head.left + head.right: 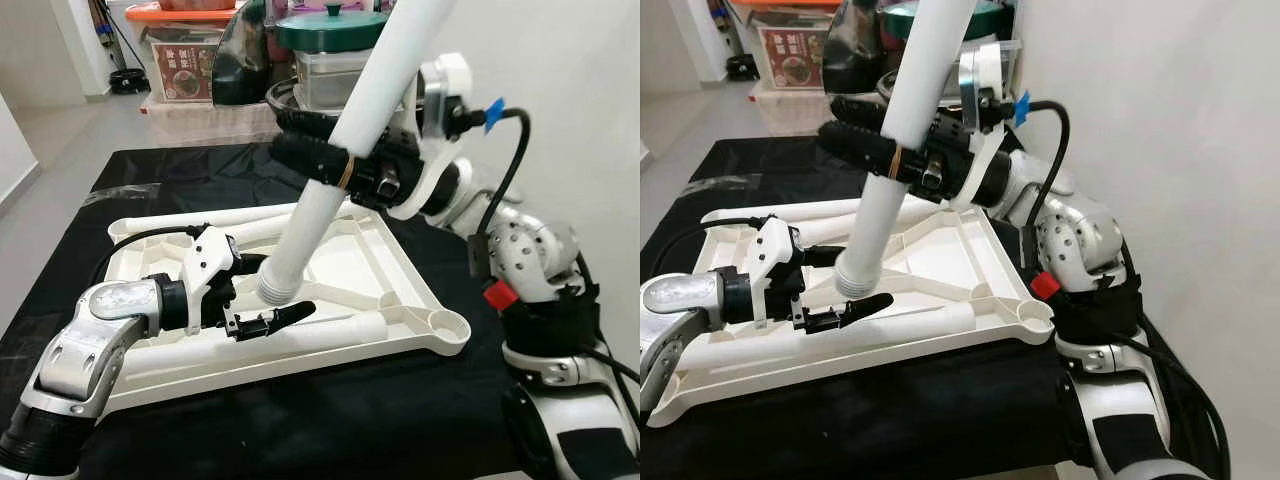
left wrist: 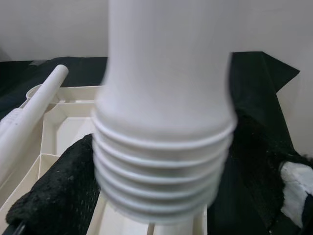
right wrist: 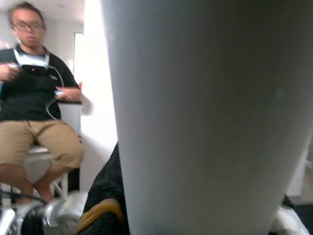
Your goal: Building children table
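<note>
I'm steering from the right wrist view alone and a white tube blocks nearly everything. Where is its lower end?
Observer: The table leg's threaded end hangs just above the upturned tabletop, not in a socket.
Operator: Is the other arm near it?
Observer: Yes, the left gripper sits right beside that threaded end.
Operator: How am I holding it?
Observer: The right gripper is clamped around the leg's middle, and the leg is tilted.
Operator: Any free socket?
Observer: A round corner socket at the tabletop's near right corner is empty.

1 white tabletop, 3 white legs, 2 pincers, 1 seated person.
</note>
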Robot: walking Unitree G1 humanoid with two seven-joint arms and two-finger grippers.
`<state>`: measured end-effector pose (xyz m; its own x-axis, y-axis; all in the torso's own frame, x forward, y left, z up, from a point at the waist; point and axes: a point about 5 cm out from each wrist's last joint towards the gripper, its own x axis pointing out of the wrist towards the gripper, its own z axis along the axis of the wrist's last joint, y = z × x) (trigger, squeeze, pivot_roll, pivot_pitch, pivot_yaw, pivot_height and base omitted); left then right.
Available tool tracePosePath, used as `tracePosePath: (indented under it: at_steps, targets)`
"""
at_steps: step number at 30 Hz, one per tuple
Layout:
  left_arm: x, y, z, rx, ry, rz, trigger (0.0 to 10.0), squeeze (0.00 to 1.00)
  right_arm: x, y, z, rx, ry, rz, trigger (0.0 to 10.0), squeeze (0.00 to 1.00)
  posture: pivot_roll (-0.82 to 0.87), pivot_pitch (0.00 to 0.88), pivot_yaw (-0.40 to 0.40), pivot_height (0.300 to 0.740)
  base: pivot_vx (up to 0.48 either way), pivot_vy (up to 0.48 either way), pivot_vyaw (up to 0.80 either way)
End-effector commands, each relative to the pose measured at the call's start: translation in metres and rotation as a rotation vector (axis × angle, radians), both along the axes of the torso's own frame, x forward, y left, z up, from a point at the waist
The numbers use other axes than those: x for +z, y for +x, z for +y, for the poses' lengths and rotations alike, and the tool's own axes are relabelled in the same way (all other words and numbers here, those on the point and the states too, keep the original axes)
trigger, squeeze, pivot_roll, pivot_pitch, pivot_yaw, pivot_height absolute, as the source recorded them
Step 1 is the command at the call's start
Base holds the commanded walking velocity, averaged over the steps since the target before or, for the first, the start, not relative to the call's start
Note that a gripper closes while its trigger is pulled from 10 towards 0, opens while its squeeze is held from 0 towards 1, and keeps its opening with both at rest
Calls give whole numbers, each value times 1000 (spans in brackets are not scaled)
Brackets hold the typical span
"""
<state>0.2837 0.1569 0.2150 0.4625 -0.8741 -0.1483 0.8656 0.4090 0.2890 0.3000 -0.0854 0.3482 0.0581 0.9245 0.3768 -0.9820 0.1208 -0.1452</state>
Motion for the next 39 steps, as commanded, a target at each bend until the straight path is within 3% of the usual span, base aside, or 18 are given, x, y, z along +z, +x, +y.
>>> tracePosePath:
  at_steps: [1,23,25,26,28,29,39]
  targets:
    - [-4,2,-5,-26,4,20,10000,0,12,-8,2,44,33,-35,0,0,-4,0,-43,740,0,0,0]
    - [5,6,-10,-53,-26,-4,10000,0,1,-18,12,86,-5,-5,0,0,-1,0,-47,740,0,0,0]
    - [4,6,-10,-54,-25,-1,9608,0,0,-19,13,83,-10,-7,0,0,-5,0,-44,740,0,0,0]
    - [4,6,-10,-63,-25,3,5725,0,-1,-19,13,82,-13,-5,0,0,-5,0,-45,740,0,0,0]
    - [4,6,-10,-63,-25,3,5725,0,-1,-19,13,82,-13,-5,0,0,-5,0,-45,740,0,0,0]
    - [4,4,-12,-86,-38,12,0,0,-2,-19,13,75,-18,-1,0,0,-5,0,-46,740,0,0,0]
    - [0,1,-11,-108,-27,34,0,0,-1,-17,12,58,-13,-6,0,0,-3,0,-47,740,0,0,0]
